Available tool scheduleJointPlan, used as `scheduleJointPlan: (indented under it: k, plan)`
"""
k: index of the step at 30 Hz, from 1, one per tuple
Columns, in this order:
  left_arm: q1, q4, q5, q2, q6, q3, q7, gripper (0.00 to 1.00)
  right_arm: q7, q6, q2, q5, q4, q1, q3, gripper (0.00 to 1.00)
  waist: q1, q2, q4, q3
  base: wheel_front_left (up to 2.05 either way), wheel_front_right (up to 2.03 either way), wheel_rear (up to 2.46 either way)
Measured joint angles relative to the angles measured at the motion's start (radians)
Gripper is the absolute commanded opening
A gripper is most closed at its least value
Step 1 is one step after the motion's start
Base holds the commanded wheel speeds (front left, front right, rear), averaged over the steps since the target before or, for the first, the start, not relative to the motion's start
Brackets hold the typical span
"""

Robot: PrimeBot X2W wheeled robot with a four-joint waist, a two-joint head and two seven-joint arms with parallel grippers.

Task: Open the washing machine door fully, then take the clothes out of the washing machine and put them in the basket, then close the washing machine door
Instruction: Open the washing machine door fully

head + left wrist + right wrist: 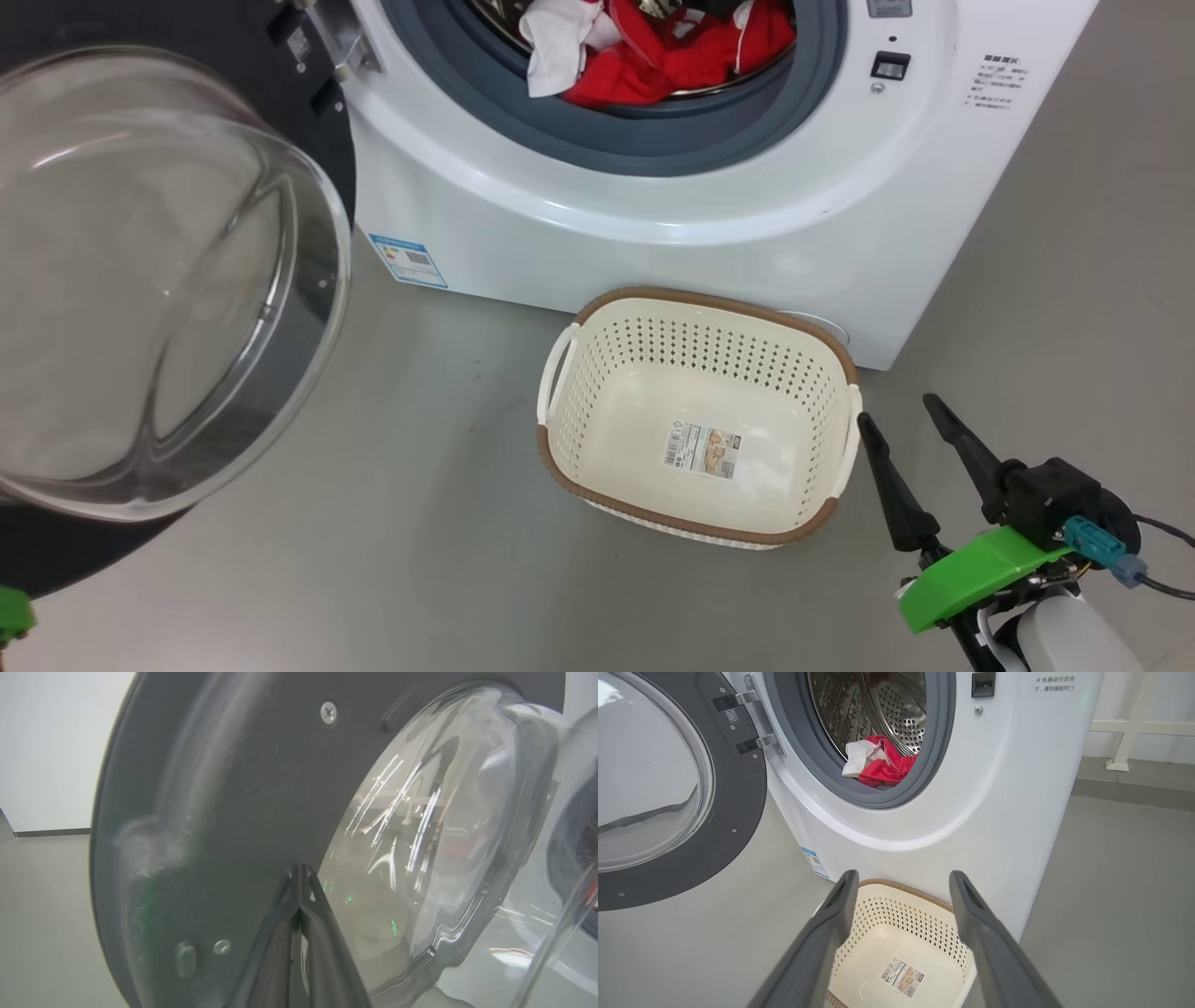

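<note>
Since the washing machine door (327, 140) stands swung out to our left on its hinge (345, 47), its glass bowl (159, 280) bulging toward us, we judge that we are finishing the opening step, and the task now is to push it to its limit without slipping. Our left gripper (299, 871) has its two fingers pressed together into one wedge. The tip sits at the door's dark inner face, just beside the edge of the glass, though we cannot tell whether it actually touches. We do best to bear on the flat dark rim rather than the curved glass, where a narrow tip would likely skid. We should also follow the hinge's arc slowly and ease off once the door resists. Our right gripper (896, 411) hangs with its fingers apart, holding nothing, just right of the basket (700, 301). The basket sits empty on the floor (420, 523) against the front of the washing machine (653, 243). The clothes (691, 56), red with a white piece, lie in the drum (896, 714) at the lip of the grey gasket (653, 140).
</note>
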Motion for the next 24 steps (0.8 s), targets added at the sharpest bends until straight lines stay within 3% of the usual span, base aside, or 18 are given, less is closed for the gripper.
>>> scheduleJointPlan:
  k: [11, 24]
  plan:
    - [-0.059, 0.085, 0.007, 0.052, -0.002, 0.057, 0.000, 0.00, 0.000, 0.000, -0.010, -0.007, 0.000, -0.010, -0.001, 1.00, 0.0000, 0.0000, -0.022, 0.019, 0.00, 0.00, 0.00]
    - [-0.048, 0.069, 0.012, 0.043, -0.002, 0.027, 0.000, 0.00, 0.000, 0.000, -0.004, -0.007, 0.004, -0.011, -0.001, 1.00, 0.0000, 0.0000, -0.027, -0.019, 0.00, 0.00, 0.00]
